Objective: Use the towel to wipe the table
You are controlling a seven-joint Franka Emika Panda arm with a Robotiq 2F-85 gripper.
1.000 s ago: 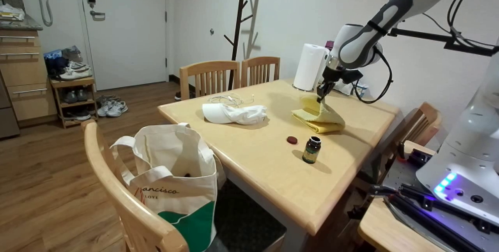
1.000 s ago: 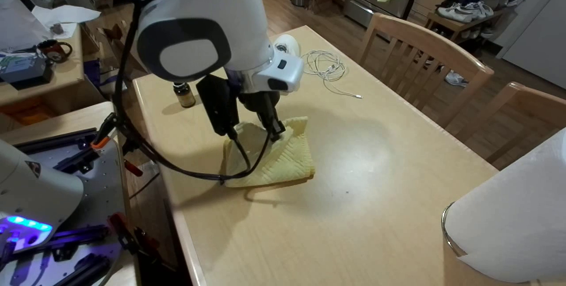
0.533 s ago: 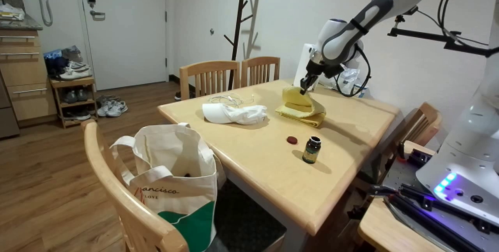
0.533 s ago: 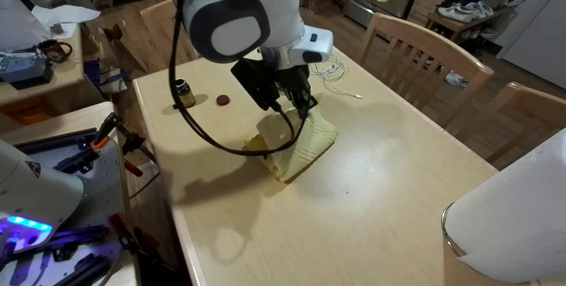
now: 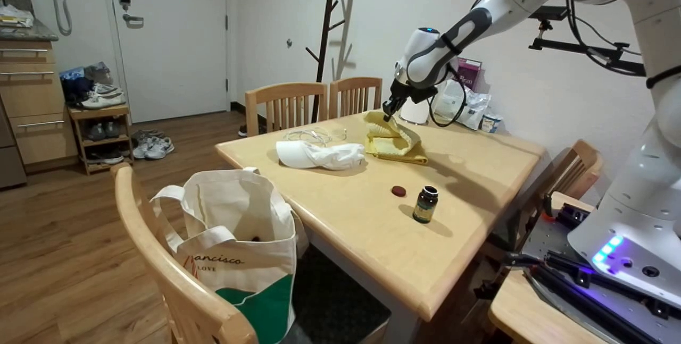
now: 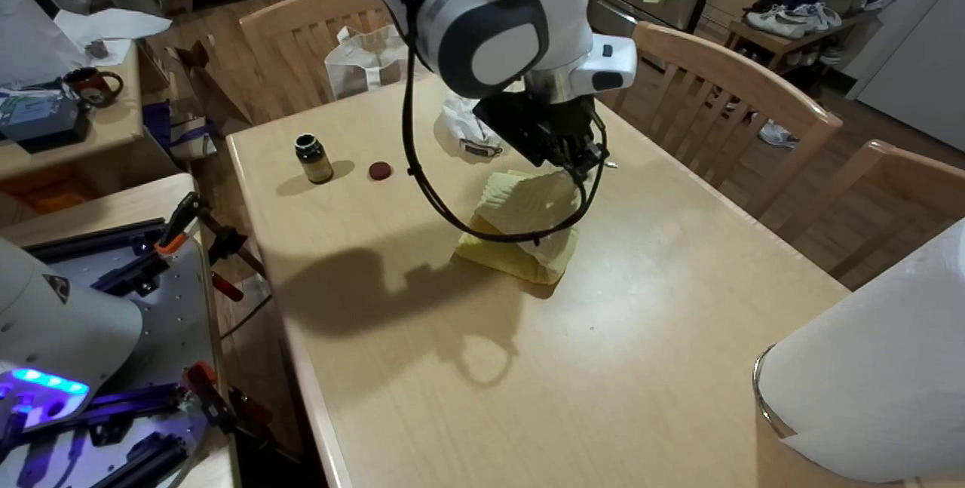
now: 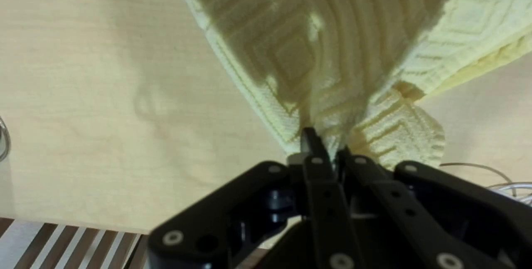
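Note:
The yellow towel [image 5: 396,144] lies folded on the light wooden table [image 5: 346,211], with one part pulled up toward the gripper. It also shows in an exterior view [image 6: 516,197] and fills the upper part of the wrist view [image 7: 286,53]. My gripper [image 7: 327,144] is shut on a bunched part of the towel, pinched between its fingertips. In both exterior views the gripper [image 5: 387,115] [image 6: 584,167] is low over the table at the towel's raised edge. The lower layers of the towel rest on the table.
A white cap [image 5: 319,155] and a coiled white cable [image 5: 311,135] lie near the towel. An open dark bottle [image 5: 425,204] and its red-brown lid [image 5: 398,191] stand closer to the robot base. A paper towel roll [image 6: 874,360] stands at the table edge. Chairs [image 6: 739,103] border the table.
My gripper has moved away from the robot base, toward the cable and the chairs, dragging the towel across the table with it. The towel has turned somewhat. The bottle and lid have not moved.

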